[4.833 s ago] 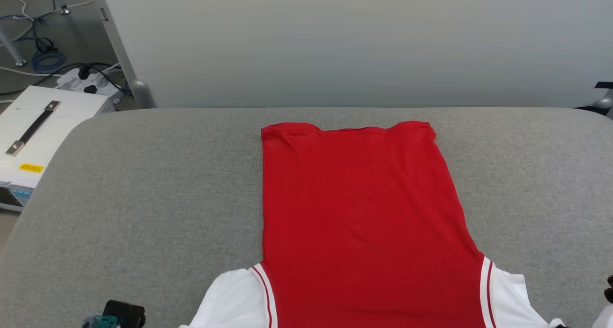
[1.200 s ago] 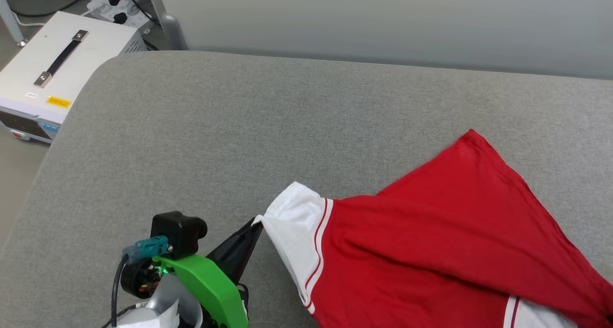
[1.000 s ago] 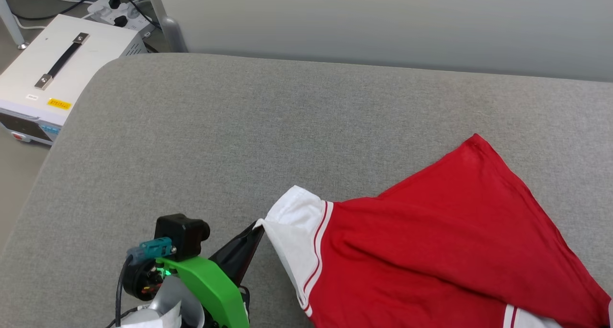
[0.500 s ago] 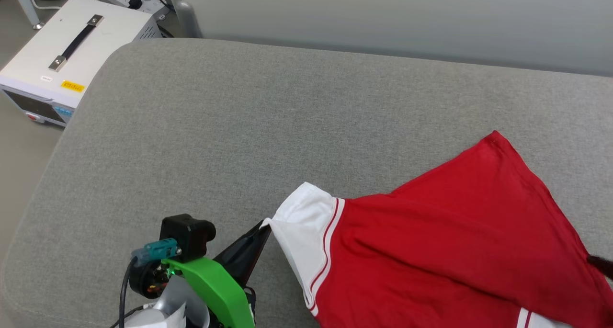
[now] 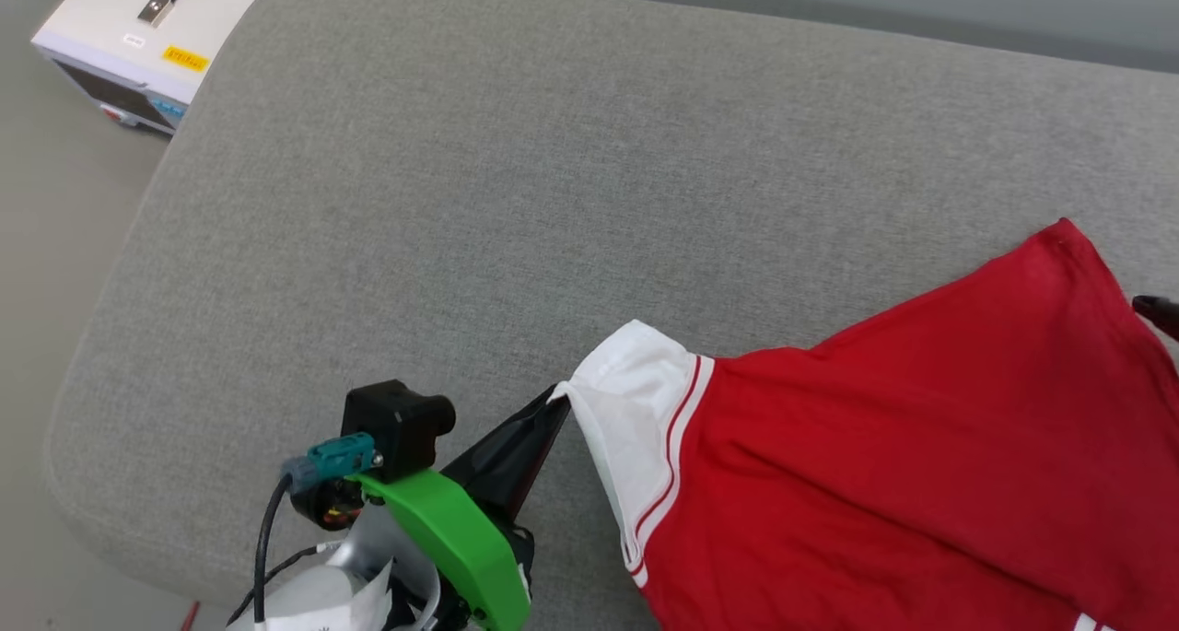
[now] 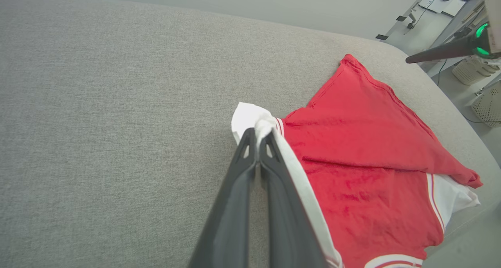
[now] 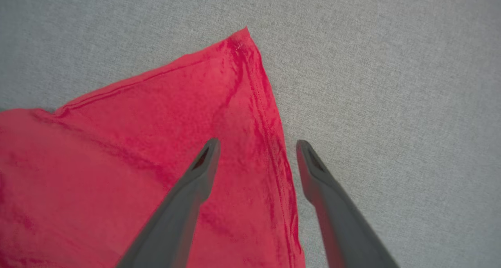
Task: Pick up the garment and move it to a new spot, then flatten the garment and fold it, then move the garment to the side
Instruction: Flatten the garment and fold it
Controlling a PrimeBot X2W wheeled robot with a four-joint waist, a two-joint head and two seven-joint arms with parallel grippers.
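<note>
The garment (image 5: 875, 465), a red jersey with white sleeves, lies rumpled on the grey padded table (image 5: 461, 198), its lettering hidden. My left gripper (image 5: 555, 401) is shut on the tip of one white sleeve (image 5: 636, 391). In the left wrist view the fingers (image 6: 256, 135) pinch that sleeve (image 6: 246, 113), and the garment (image 6: 352, 142) spreads to the right. My right gripper (image 7: 258, 143) stands open over the garment's (image 7: 156, 142) red hem edge near a corner, holding nothing. One dark tip of the right gripper (image 5: 1159, 310) shows at the head view's right edge.
A white box with a black handle (image 5: 120, 32) stands on the floor beyond the table's far left corner. The table's rounded left edge (image 5: 92, 382) drops to the floor. Pale baskets (image 6: 473, 68) stand on the floor past the table's far end.
The head camera has tilted down, so the whole picture has shifted. My right gripper has opened and now stands off the red hem. The left gripper keeps its hold on the sleeve.
</note>
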